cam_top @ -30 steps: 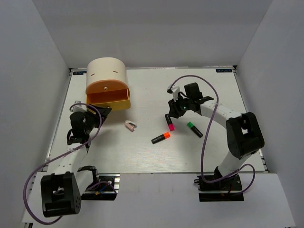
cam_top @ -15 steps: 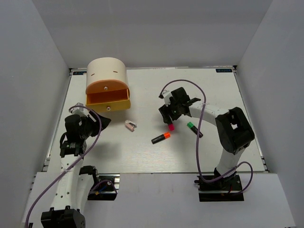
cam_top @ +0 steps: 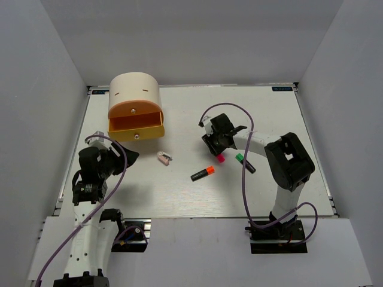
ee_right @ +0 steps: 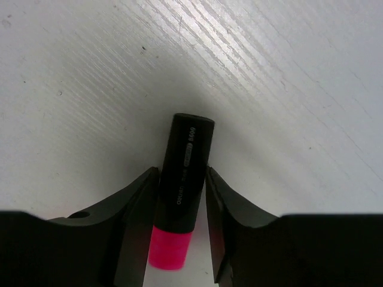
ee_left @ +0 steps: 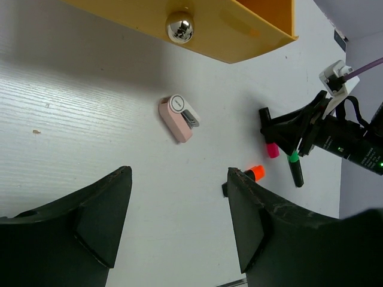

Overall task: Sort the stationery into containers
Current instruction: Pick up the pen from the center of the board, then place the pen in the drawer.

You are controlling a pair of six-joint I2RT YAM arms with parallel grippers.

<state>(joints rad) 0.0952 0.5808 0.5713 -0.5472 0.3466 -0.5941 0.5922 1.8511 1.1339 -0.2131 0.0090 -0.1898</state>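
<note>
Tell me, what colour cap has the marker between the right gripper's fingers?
Pink, on the black marker; the right wrist view shows it best.

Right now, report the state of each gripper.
Left gripper: open, holding nothing.
Right gripper: closing on the pink-capped marker, which lies on the table.

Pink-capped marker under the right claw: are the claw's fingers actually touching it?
Not yet. The right wrist view shows both fingers of the right gripper on either side of the black barrel of the pink-capped marker, with a small gap.
</note>
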